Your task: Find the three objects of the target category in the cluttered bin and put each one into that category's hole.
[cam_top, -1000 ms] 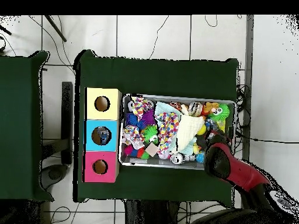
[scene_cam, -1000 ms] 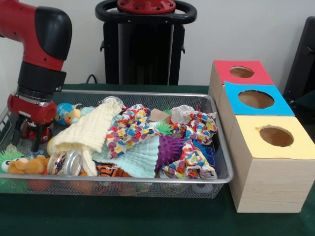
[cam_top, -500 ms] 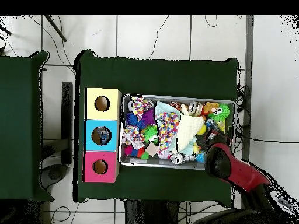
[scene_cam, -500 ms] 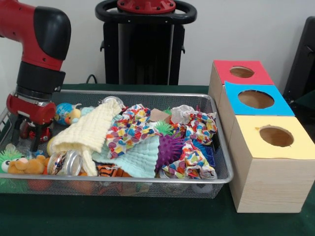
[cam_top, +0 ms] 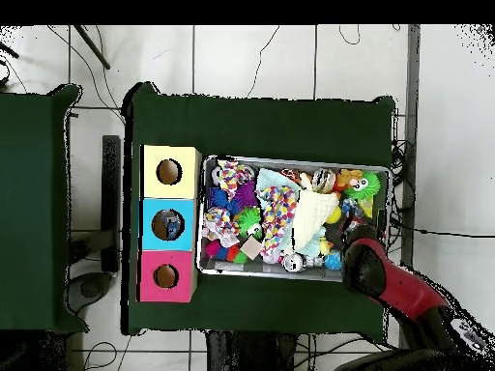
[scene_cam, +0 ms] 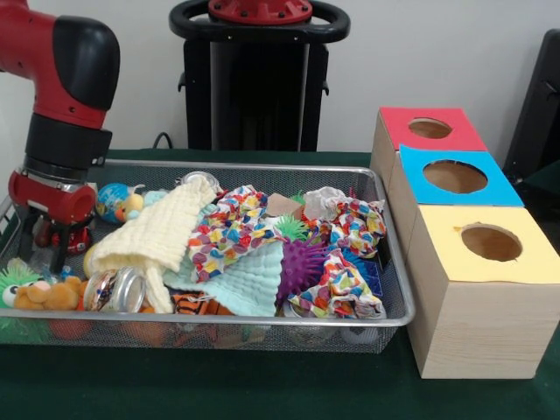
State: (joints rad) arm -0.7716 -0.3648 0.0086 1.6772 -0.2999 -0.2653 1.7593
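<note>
A silver wire-mesh bin (scene_cam: pixel 398 289) is sitting across the lower left and centre of the front view, holding a pale yellow knitted cloth (scene_cam: pixel 162 232), a purple spiky rubber ball (scene_cam: pixel 304 262), multicoloured patterned fabrics (scene_cam: pixel 229 226) and an orange plush toy (scene_cam: pixel 45 295). Three wooden boxes are lining the right of the frame, topped red (scene_cam: pixel 429 129), blue (scene_cam: pixel 453 176) and yellow (scene_cam: pixel 488 242), each with a round hole. The red and black arm's gripper (scene_cam: pixel 48 249) is hanging inside the bin's left end with black fingers (scene_cam: pixel 59 251) parted and nothing visibly between them.

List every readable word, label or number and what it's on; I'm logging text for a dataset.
None can be read.
Boxes: plain coloured tops, no lettering.
Cloths: patterns only, no words.
Tin: any print is too blurred to read.
Arm: no marking shows.
</note>
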